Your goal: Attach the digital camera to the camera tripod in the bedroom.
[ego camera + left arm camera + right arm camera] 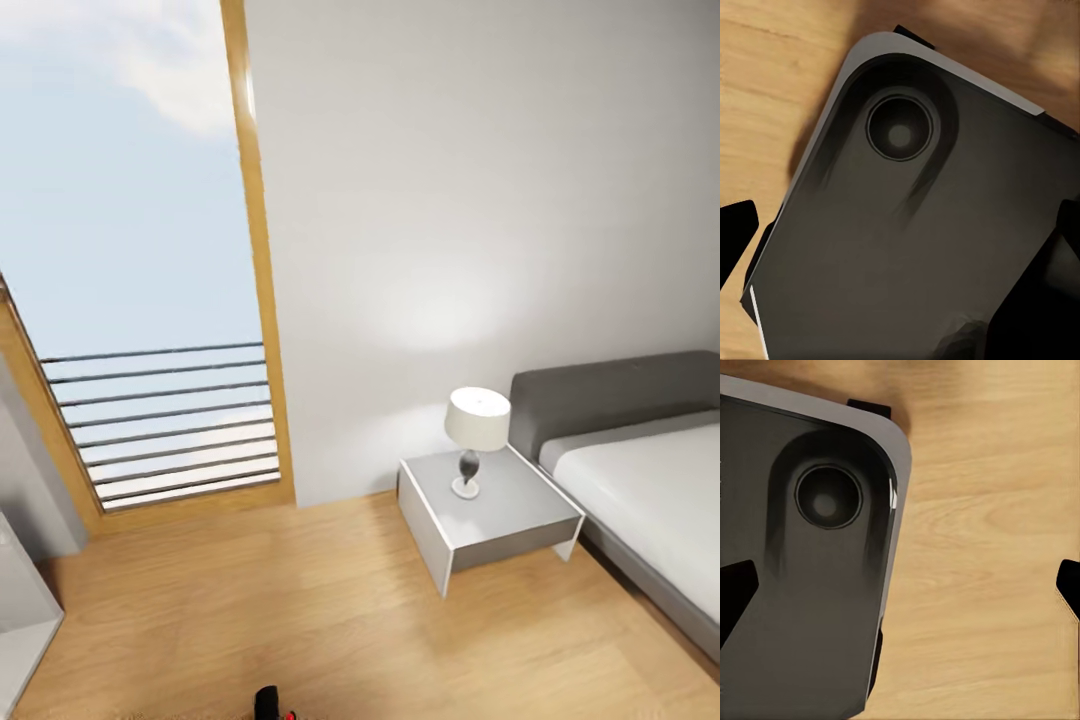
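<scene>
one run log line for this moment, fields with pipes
phase: in transit | head view: bed, nightstand with lamp, window | left claw: open, empty | right claw: open, empty | target items: tripod top sighted at bottom edge of head view

Light wood plank floor [300, 600], pale grey wall [480, 200], honey-wood window frame [262, 260] with dark grey rails [170, 420] against blue sky. White-and-grey nightstand [490, 520], white-shaded lamp [477, 420], grey bed frame [600, 390], white mattress [650, 490]. Dark grey robot base [907, 247], paler rim
</scene>
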{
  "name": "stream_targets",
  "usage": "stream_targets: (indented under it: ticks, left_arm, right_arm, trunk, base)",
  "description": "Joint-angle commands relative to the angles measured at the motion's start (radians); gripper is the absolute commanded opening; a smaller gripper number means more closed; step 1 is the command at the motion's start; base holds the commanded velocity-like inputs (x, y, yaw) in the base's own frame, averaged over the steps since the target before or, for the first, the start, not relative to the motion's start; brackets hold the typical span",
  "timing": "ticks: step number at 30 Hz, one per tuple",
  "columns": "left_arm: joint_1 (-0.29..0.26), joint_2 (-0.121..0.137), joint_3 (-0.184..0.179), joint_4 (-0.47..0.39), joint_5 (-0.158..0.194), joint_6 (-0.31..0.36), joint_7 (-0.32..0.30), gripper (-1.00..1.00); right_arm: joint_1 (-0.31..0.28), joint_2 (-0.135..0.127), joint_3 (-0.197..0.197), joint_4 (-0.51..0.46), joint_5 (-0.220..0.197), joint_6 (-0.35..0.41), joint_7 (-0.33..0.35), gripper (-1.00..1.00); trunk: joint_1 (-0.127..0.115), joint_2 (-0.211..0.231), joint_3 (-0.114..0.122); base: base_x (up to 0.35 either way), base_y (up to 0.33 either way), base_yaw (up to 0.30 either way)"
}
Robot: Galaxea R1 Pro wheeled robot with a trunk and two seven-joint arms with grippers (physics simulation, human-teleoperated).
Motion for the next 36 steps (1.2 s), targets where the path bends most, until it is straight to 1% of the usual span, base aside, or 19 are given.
stream_targets:
  ticks: [1,31,36]
  left_arm:
    - [0.000,0.000,0.000,-0.001,0.002,-0.001,0.001,1.00]
    - [0.000,0.000,0.000,-0.001,0.002,-0.001,0.001,1.00]
    - [0.000,0.000,0.000,-0.001,0.002,-0.001,0.001,1.00]
  right_arm:
    - [0.000,0.000,0.000,0.000,0.008,-0.002,-0.001,1.00]
    - [0.000,0.006,0.001,0.000,0.008,-0.001,-0.001,1.00]
    - [0.000,0.004,-0.003,0.000,0.007,-0.001,0.000,1.00]
  trunk:
    - [0.000,0.000,-0.001]
    - [0.000,0.000,-0.001]
    - [0.000,0.000,-0.001]
  base:
    - [0.000,0.000,0.269]
    - [0.000,0.000,0.269]
    - [0.000,0.000,0.144]
